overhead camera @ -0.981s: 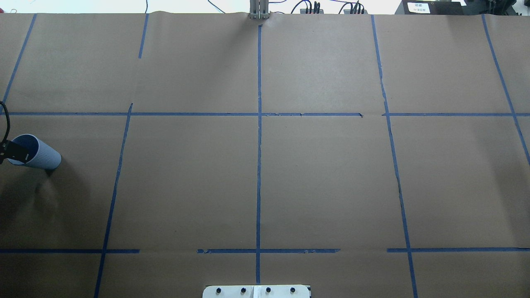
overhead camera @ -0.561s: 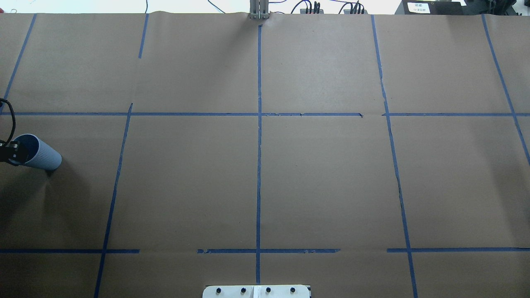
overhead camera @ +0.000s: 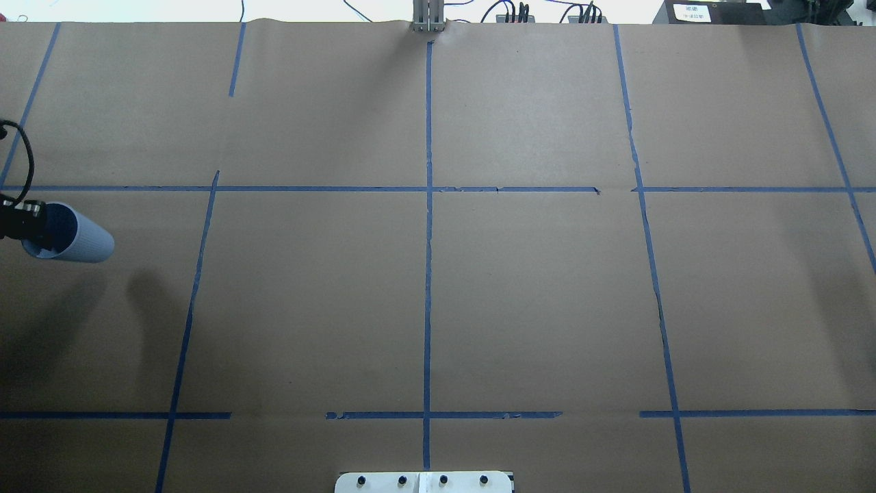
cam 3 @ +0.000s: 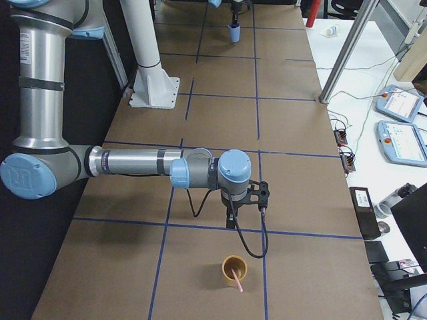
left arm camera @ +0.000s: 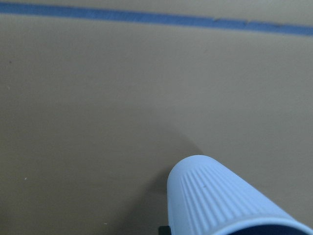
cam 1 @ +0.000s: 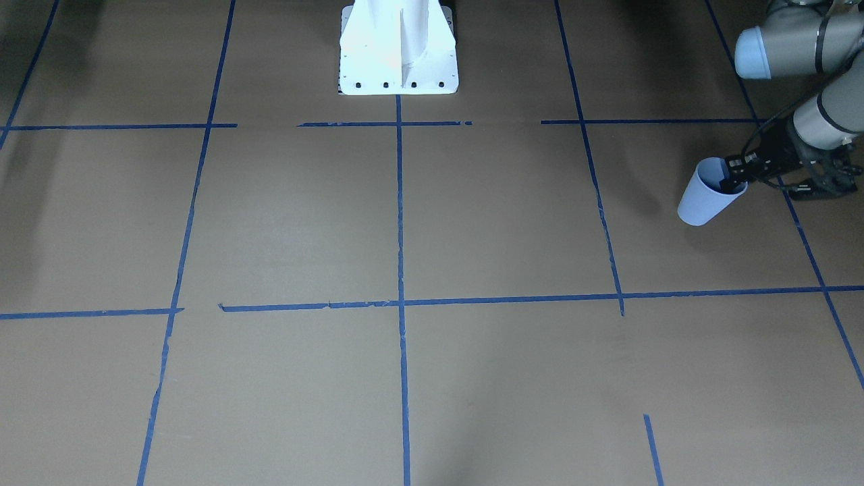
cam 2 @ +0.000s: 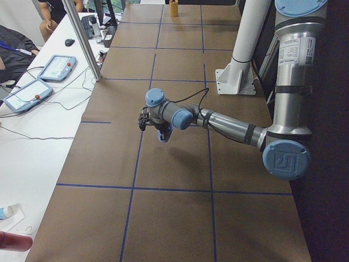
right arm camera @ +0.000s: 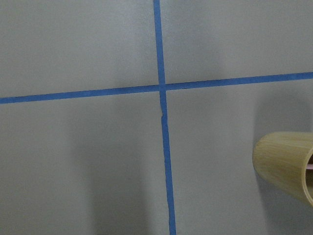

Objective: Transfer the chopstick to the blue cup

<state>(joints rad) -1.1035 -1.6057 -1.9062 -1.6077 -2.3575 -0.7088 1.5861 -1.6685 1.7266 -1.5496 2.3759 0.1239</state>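
- Brown paper crossed with blue tape lines covers your counter (overhead camera: 534,294) from end to end.
- Your left arm (cam 2: 229,124) stretches low over the counter's left end. Your right arm (cam 3: 133,162) lies out over the opposite end.
- Your left tool (cam 1: 732,181) is clamped on the rim of the blue cup (cam 1: 705,199).
- Your right tool (cam 3: 232,219) points down at the paper. From that side view you cannot tell how far open it is.
- That blue cup hangs tilted, clear of the paper, its mouth toward the tool and its shadow lying apart from it.
- Your tan cup (cam 3: 234,268) stands upright near the right tool.
- Your chopstick (cam 3: 238,281) sits in the tan cup, leaning out over the rim, well apart from the blue cup.
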